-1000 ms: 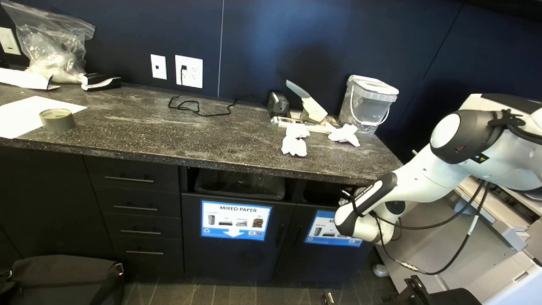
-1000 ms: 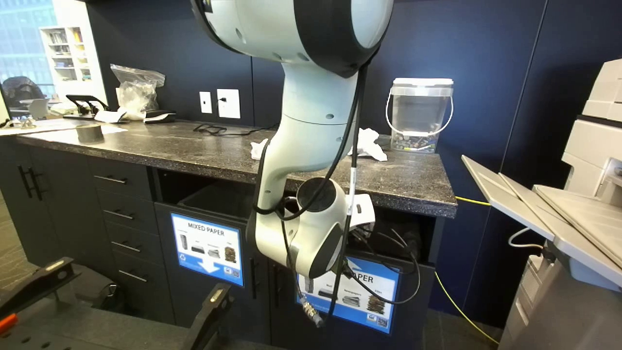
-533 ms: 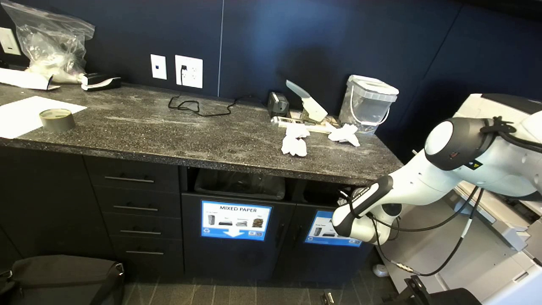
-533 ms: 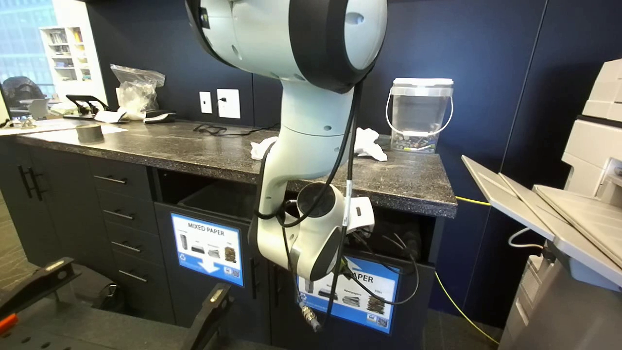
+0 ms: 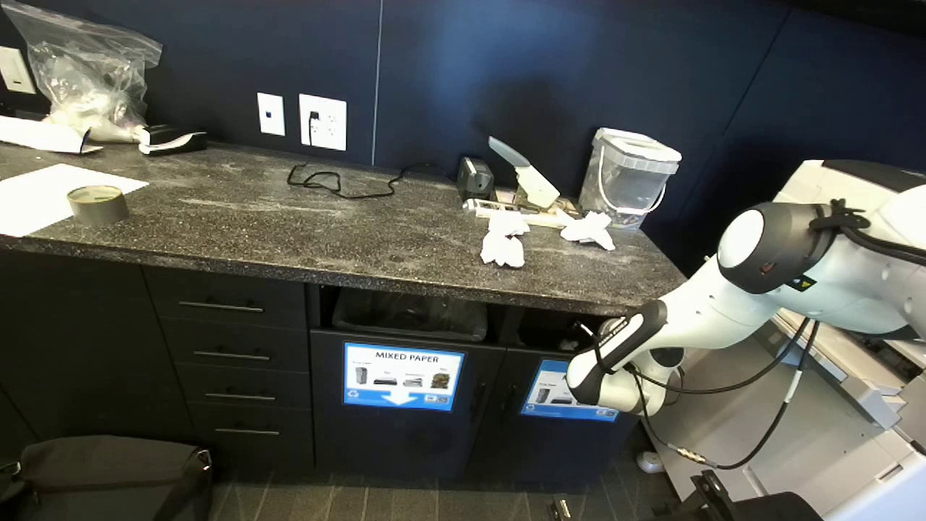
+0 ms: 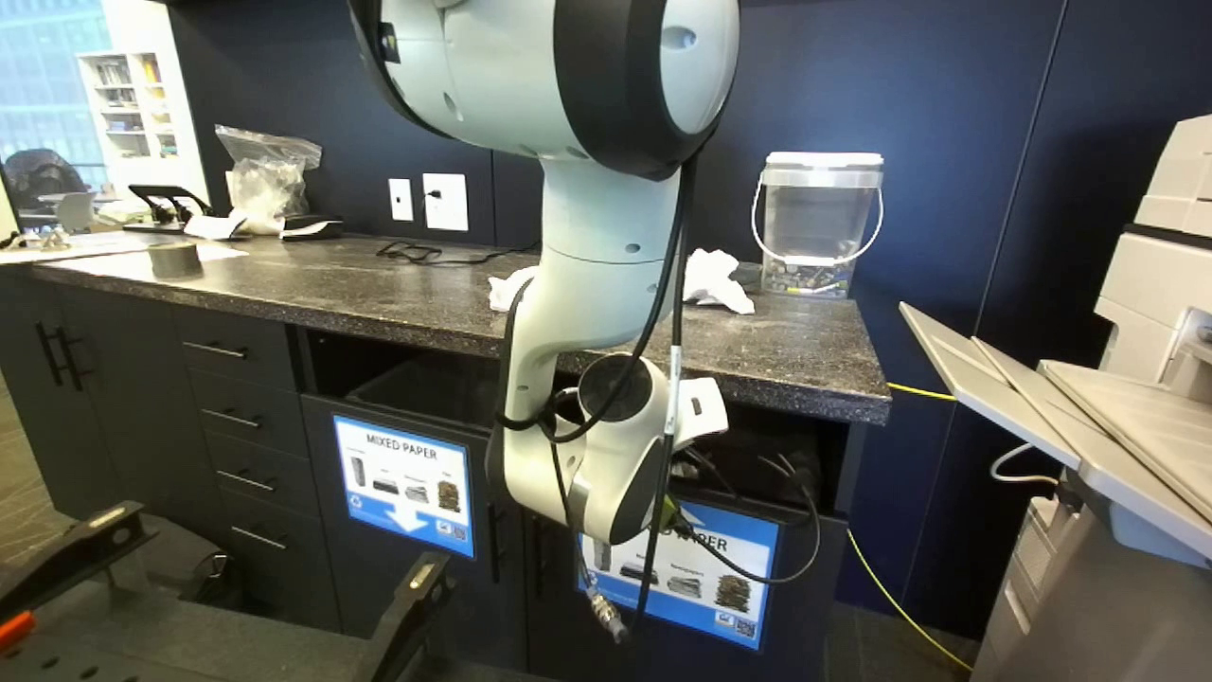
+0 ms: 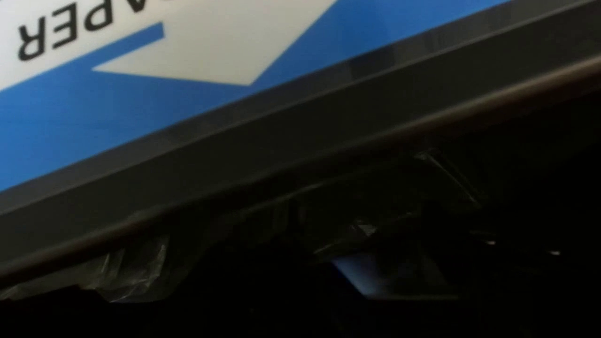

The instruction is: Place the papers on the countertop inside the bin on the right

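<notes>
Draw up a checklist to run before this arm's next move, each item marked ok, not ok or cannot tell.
1. Arm at the bin on the right: ok; its far end is at the opening in both exterior views.
2. Gripper open: cannot tell; its fingers are lost in the dark.
3. Paper inside that bin: cannot tell; the wrist view is too dark past the rim.
4. Countertop free of crumpled papers: not ok; some lie near the clear tub.
5. Cables free of snags: cannot tell; they hang in front of the bin's label.
</notes>
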Controlling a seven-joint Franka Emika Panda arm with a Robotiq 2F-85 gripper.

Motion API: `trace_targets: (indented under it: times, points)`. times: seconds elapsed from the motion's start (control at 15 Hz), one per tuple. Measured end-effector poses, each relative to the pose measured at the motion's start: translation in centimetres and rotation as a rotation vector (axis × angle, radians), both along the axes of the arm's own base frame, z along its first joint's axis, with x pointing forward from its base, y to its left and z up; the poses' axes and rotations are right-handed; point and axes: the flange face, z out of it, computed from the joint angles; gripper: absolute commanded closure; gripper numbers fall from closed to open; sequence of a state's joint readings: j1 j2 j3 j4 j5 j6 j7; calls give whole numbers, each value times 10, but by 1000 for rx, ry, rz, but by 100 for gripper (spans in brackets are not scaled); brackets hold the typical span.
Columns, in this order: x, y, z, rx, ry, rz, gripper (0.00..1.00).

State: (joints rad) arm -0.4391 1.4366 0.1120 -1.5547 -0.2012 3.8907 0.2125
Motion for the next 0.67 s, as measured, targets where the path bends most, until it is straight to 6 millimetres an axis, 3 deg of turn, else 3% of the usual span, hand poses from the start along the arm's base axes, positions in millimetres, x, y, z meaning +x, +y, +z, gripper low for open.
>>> trace_targets:
  times: [0.4, 0.67]
  points:
    - [-5, -5, -2, -103, 29, 67, 0]
    - [-10, -13, 8, -181, 54, 114, 0]
